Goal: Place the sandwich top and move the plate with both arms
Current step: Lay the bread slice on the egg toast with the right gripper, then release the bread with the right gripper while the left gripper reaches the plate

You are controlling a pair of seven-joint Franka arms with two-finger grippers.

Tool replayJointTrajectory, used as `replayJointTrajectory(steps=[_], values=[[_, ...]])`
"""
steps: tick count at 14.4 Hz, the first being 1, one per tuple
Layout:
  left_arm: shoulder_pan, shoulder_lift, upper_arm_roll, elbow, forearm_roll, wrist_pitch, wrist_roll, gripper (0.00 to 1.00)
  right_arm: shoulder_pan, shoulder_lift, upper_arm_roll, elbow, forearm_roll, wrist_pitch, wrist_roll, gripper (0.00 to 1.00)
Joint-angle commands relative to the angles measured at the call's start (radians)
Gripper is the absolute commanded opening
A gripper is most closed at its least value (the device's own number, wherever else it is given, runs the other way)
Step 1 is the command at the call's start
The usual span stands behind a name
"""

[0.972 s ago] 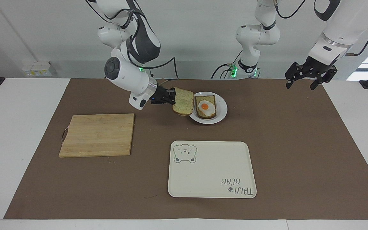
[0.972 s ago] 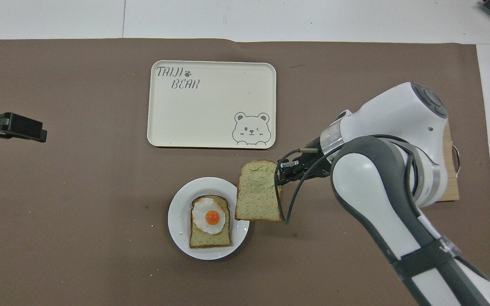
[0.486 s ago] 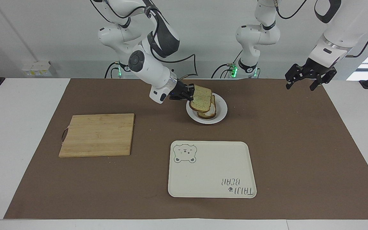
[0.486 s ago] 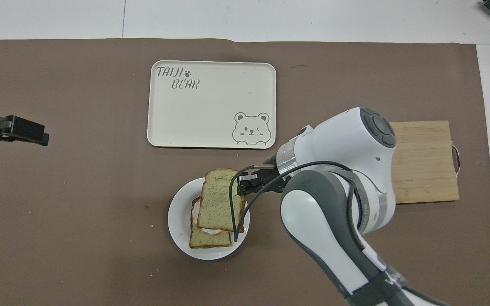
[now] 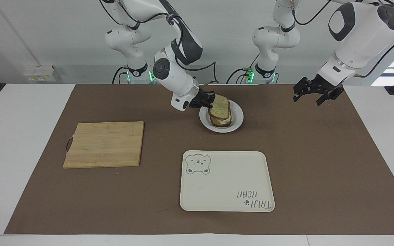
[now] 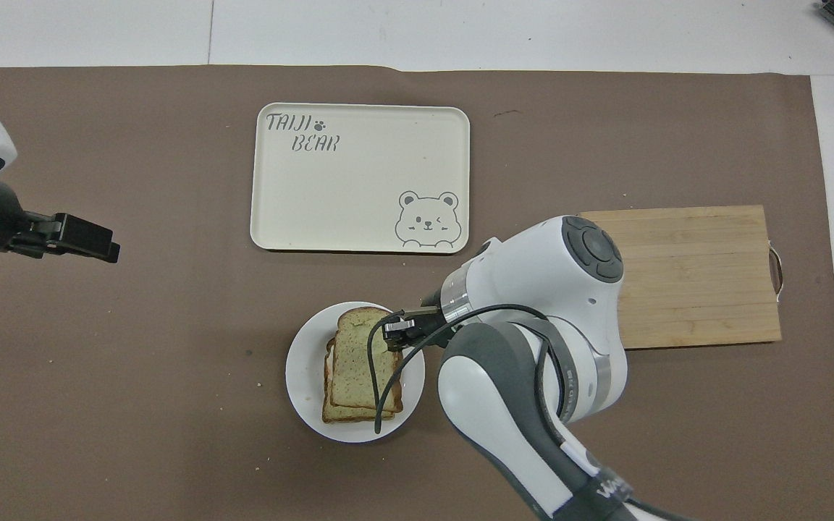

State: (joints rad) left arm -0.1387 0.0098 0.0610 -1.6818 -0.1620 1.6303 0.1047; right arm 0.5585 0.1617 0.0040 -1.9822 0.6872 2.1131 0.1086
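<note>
Right gripper: fingers pinched on sandwich top, at slice's edge toward right arm's end; over plate.
Sandwich top: tilted, held above lower bread slice on plate.
Plate: directly beneath right gripper, on brown mat.
Left gripper: jaws spread, holding nothing, raised over mat at left arm's end, well apart from plate.
Tray, cutting board: well apart from both grippers.
</note>
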Motion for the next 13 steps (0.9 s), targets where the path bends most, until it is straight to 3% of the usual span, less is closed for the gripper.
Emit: replayJointTrajectory(steps=[1, 7, 13], values=[[-0.007, -0.025, -0.001, -0.065, -0.031, 0.049, 0.049, 1.00, 0.059, 0.027, -0.001, -0.041, 0.028, 0.102, -0.029, 0.00], [-0.021, -0.022, -0.007, -0.176, -0.146, 0.163, 0.086, 1.00, 0.104, 0.081, -0.002, -0.050, 0.028, 0.165, -0.029, 0.00], [-0.018, 0.001, -0.007, -0.262, -0.324, 0.209, 0.254, 1.00, 0.100, 0.094, -0.002, -0.058, 0.012, 0.197, -0.096, 0.00]])
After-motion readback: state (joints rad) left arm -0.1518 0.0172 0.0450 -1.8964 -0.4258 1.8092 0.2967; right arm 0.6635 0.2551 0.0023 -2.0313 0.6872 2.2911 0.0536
